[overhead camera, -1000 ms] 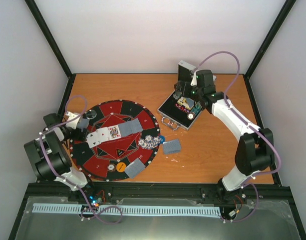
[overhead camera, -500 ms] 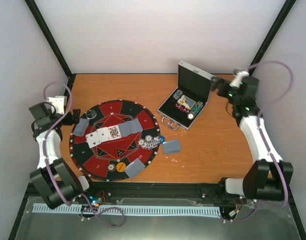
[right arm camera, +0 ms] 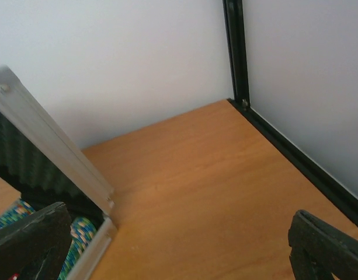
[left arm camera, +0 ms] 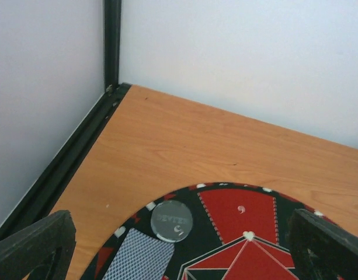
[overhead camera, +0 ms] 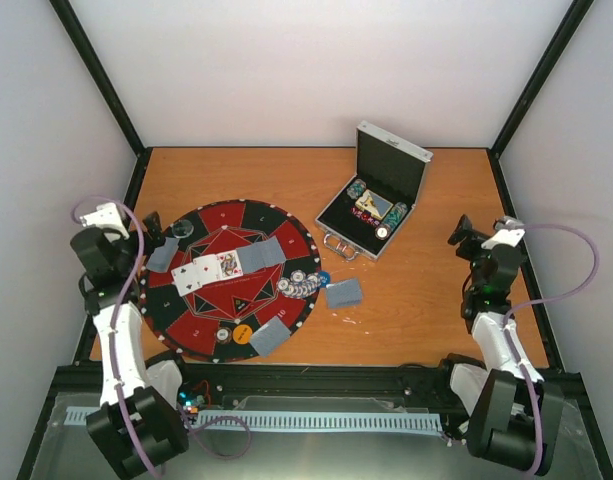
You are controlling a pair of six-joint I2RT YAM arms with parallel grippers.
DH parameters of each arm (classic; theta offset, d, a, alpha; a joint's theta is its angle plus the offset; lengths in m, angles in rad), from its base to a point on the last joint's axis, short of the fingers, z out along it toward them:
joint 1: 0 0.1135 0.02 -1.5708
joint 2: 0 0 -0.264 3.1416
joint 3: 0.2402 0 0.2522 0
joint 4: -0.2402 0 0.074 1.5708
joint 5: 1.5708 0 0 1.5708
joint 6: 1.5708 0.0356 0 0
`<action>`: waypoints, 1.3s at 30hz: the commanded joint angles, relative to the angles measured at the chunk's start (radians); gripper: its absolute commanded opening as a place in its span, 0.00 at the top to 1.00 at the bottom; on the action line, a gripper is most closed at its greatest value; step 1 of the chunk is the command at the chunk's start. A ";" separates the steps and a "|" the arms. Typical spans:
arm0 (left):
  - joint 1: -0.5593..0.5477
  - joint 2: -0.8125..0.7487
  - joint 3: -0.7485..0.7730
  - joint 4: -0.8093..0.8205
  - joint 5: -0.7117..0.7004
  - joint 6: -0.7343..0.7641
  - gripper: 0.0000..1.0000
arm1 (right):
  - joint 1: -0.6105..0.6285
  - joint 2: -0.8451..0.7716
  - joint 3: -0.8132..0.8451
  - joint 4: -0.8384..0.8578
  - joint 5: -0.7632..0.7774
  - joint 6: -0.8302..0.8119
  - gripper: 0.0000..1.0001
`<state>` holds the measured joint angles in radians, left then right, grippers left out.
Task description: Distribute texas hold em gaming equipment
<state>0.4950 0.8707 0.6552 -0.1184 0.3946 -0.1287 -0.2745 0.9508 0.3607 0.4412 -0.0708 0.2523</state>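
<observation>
Spanning the enclosure floor: orange wood counter [overhead camera: 436, 300], white walls, black frame posts at the corners.

Round red-and-black mat [overhead camera: 196, 325] on the left half, close to the near edge.

Silver case [overhead camera: 394, 170] near the far right, lid raised and upright, handle toward the mat. Poker chips in the case [overhead camera: 371, 205] sit in rows; the right wrist view catches a few beside the lid's edge.

Left hand [left arm camera: 179, 244] at the left edge of the counter, over the mat's far-left rim. Jaws wide, nothing between them.

Right hand [right arm camera: 179, 244] near the right edge, just beside the case and apart from it. Jaws wide, nothing held.

Cards:
- face-up cards [overhead camera: 208, 268] side by side, left of the mat's centre
- face-down card [overhead camera: 269, 252] touching their right end
- second face-down card [overhead camera: 161, 255] on the mat's left rim
- third face-down card [overhead camera: 269, 337] overhanging the mat's near rim
- fourth face-down card [overhead camera: 344, 292] on bare counter, just right of the mat

Small pieces:
- loose chips [overhead camera: 304, 283] bunched on the mat's right rim
- blue disc [overhead camera: 324, 278] just beside them, at the mat's edge
- yellow disc [overhead camera: 243, 330] on the mat's near side
- single chip [overhead camera: 224, 335] just left of it
- clear disc [left arm camera: 171, 220] on the mat's far-left rim, just beside the second card's corner; lettering reads DEALER
</observation>
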 commanded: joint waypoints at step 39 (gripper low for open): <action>-0.254 0.647 -0.405 1.363 -0.113 0.104 0.00 | 0.222 0.582 -0.077 0.663 -0.017 -0.281 0.00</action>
<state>0.2420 1.5158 0.2310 1.1625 0.2726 -0.0547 -0.0608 1.5307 0.2687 1.0912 -0.1093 -0.0048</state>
